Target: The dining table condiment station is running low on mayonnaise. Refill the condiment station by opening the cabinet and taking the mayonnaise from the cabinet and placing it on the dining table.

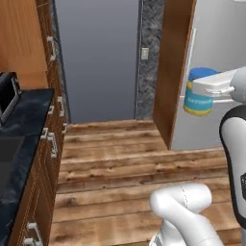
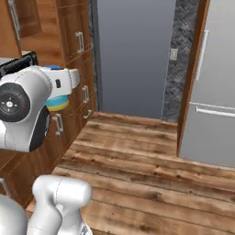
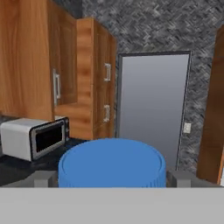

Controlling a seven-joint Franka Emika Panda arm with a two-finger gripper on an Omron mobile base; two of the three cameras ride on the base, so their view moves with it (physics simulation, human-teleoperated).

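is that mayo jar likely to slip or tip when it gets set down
The mayonnaise looks rigid and squat, so it probably stands steady once upright. Its smooth round sides could slip, or roll if tipped. The gripper spans it at nearly full width, so the hold may be marginal.

2 left/right base views, hand view forward

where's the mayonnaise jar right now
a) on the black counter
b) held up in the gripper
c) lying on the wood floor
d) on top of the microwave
b: the mayonnaise sits between the fingers of the gripper, well above the floor; the hand view shows its blue lid flanked by both tips.
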